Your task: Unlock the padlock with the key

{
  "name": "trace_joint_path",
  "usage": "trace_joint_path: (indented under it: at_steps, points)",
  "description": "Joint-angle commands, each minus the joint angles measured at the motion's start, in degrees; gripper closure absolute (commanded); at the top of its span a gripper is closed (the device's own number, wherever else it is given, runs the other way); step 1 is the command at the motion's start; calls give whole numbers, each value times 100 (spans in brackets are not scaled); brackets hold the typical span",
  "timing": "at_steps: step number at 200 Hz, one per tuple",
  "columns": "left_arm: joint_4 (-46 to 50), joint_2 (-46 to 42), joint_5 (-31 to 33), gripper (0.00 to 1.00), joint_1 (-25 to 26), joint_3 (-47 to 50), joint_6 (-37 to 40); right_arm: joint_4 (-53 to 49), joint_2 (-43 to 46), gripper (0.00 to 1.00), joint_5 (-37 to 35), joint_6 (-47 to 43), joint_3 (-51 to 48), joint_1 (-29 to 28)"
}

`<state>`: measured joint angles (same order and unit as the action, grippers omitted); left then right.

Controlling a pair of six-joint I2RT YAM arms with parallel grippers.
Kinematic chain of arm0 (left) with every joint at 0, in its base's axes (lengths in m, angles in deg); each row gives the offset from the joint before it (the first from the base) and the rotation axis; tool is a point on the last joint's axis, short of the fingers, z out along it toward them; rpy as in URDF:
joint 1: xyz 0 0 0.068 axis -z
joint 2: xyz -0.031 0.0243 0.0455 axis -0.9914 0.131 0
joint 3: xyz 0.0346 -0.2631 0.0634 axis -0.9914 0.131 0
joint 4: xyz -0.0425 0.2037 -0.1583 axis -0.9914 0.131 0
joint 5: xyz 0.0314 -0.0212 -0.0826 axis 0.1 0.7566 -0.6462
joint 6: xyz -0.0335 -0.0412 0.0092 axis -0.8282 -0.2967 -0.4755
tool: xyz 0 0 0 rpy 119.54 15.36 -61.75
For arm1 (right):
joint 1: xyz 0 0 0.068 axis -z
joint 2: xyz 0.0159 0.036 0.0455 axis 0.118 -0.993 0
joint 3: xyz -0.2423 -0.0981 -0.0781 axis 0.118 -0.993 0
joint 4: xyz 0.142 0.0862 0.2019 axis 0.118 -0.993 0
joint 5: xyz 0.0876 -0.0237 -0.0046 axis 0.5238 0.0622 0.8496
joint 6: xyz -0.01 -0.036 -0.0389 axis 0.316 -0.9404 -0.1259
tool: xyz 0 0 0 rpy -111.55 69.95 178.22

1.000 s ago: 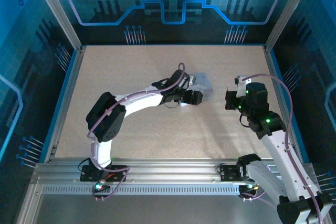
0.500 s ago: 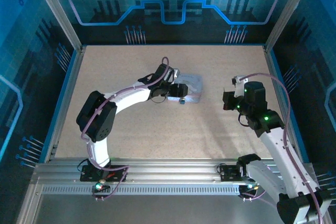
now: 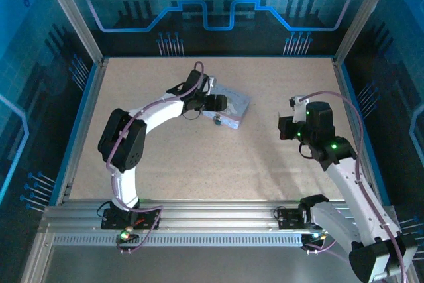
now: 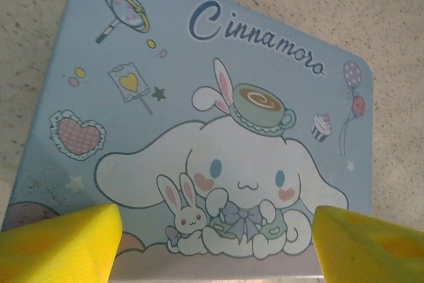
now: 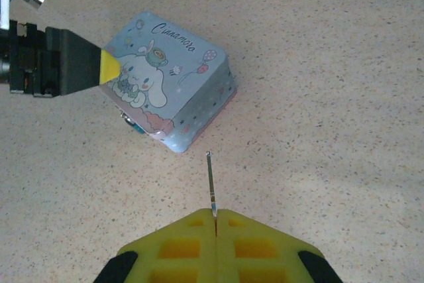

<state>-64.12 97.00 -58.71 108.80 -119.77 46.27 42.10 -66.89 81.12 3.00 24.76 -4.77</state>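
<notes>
Overhead, left gripper (image 3: 215, 103): reaches across the bench (image 3: 165, 164) to the left side of the tin (image 3: 233, 107).
Overhead, padlock (image 3: 216, 122): a tiny speck at the tin's near-left face, too small to read.
Overhead, right gripper (image 3: 285, 128): well apart from the tin, to its right, facing it.
Overhead, risk: a long approach for a very fine tool, so I judge that a small aiming error would grow on the way in.
Overhead, surroundings: blue panel walls (image 3: 212, 18) and an aluminium rail (image 3: 218, 220) ring the bench, with bare bench between right gripper and tin.
Left wrist, left gripper (image 4: 215, 250): yellow pads (image 4: 59, 243) are spread wide over the two near corners of the printed lid. The tin is wider than the gap, so its sides are not clamped. I cannot tell whether the pads press down.
Left wrist, risk: if the tin is only lightly steadied, a push from the key could slide or turn it.
Right wrist, right gripper (image 5: 215, 220): pads pressed together, pinching the key (image 5: 211, 180), which sticks straight ahead.
Right wrist, padlock (image 5: 130, 124): hangs on the tin's left face below the lid edge, bluish with a brassy bit. Keyhole direction: cannot tell.
Right wrist, risk: the key is a sliver held by its end, so an off-axis touch would likely twist it in the pads or knock it out.
Right wrist, in the way: the key points at the tin's near corner, and the lock sits round that corner, under the left gripper's finger.
</notes>
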Motion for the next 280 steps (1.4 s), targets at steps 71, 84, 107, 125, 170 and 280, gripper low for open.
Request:
trace_joint_path:
  at_steps: [71, 84, 107, 125, 170, 280]
  points:
    - [-894, -1655, -137, 16, -84, 1309, 460, 213, -680, 100, 1210, 172, 204, -38]
    - [-1182, -1993, -218, 17, -76, 1791, 399, 339, -916, 100, 1384, 260, 250, -128]
    - [-1621, -2480, -347, 17, -75, 2578, 341, 675, -1412, 100, 1629, 453, 314, -347]
    - [-2010, -2679, -461, 16, -66, 3115, 296, 1040, -1838, 100, 1789, 746, 312, -462]
    - [-2965, -2620, -698, 17, -66, 3940, -243, 2173, -2967, 100, 2238, 1586, 551, -526]
    - [-3844, -1728, -690, 21, -66, 3980, -899, 2923, -5145, 100, 2424, 2035, 1589, -766]
